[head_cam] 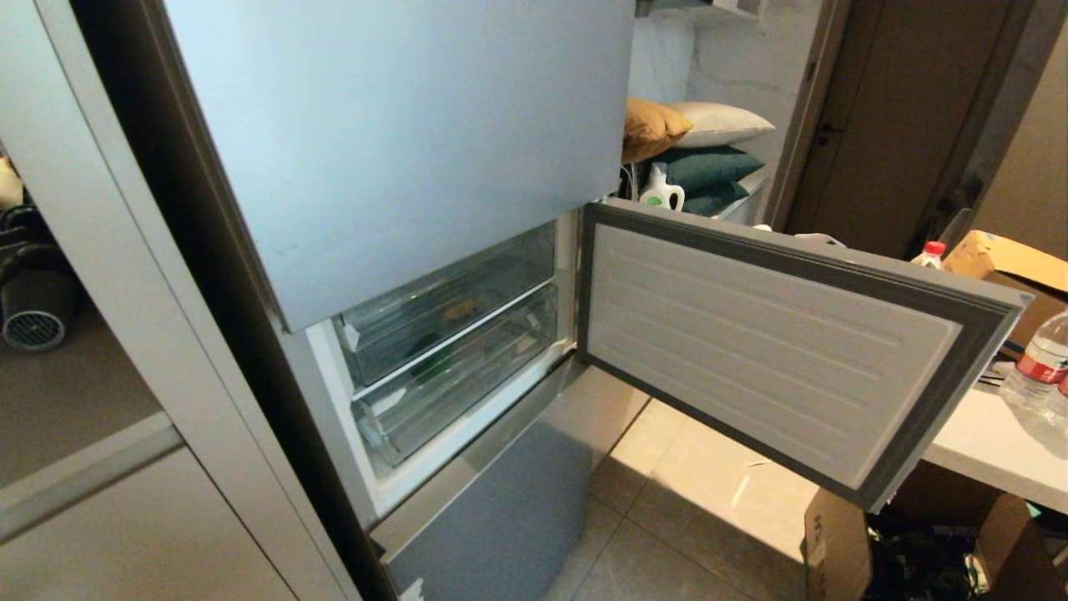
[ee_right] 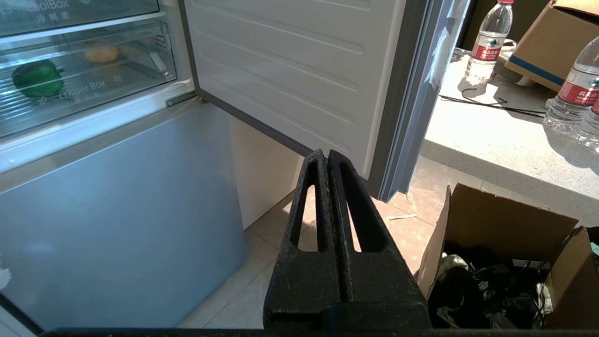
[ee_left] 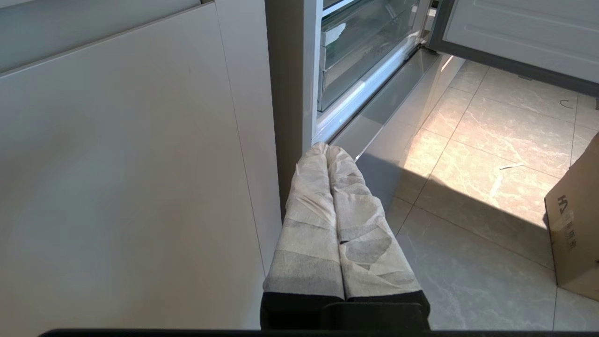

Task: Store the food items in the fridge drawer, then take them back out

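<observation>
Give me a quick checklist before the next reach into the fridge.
1. Middle door swung open: ok.
2. Pepper in the lower clear bin: ok.
3. Tan lump in the same bin, behind the pepper: ok.
4. Bin pulled out for access: not ok, it sits pushed in.
5. Left gripper free: ok, shut on nothing, low by the fridge's bottom corner.
6. Right gripper free: ok, shut on nothing, low before the bottom panel.
</observation>
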Motion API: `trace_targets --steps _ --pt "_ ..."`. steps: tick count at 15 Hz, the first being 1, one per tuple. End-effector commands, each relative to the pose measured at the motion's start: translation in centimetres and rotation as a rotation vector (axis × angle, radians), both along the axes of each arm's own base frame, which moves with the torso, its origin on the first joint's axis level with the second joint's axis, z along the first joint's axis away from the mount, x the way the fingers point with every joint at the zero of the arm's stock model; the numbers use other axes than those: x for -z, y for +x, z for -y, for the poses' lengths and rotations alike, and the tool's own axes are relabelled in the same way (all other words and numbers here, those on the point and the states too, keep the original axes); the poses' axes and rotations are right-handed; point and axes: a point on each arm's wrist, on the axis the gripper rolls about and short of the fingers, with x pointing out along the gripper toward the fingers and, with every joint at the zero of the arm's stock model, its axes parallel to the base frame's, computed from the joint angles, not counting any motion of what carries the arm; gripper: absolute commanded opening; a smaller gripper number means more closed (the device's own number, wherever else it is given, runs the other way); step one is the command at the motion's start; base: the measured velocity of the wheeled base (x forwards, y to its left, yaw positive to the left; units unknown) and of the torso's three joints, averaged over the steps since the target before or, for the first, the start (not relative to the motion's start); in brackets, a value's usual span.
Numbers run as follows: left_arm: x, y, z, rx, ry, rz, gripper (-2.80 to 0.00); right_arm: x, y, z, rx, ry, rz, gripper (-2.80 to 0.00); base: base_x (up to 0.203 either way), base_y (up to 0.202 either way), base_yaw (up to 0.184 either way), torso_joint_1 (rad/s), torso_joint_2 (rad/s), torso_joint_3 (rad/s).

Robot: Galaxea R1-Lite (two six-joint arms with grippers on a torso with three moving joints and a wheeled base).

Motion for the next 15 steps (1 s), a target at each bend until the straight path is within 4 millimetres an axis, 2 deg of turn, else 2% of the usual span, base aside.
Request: trace_targets --steps 1,15 --pt "0.01 0.00 0.00 0.000 0.000 -0.001 -2.80 0.84 0.25 0.00 -0.001 -0.001 -0.030 -2.80 0.000 0.000 0.000 0.000 0.00 0.000" --pt "0.01 0.00 0.00 0.000 0.000 -0.001 -2.80 0.80 0.24 0.01 0.001 0.013 -0.029 -2.80 0.000 0.000 0.000 -0.127 0.29 0.159"
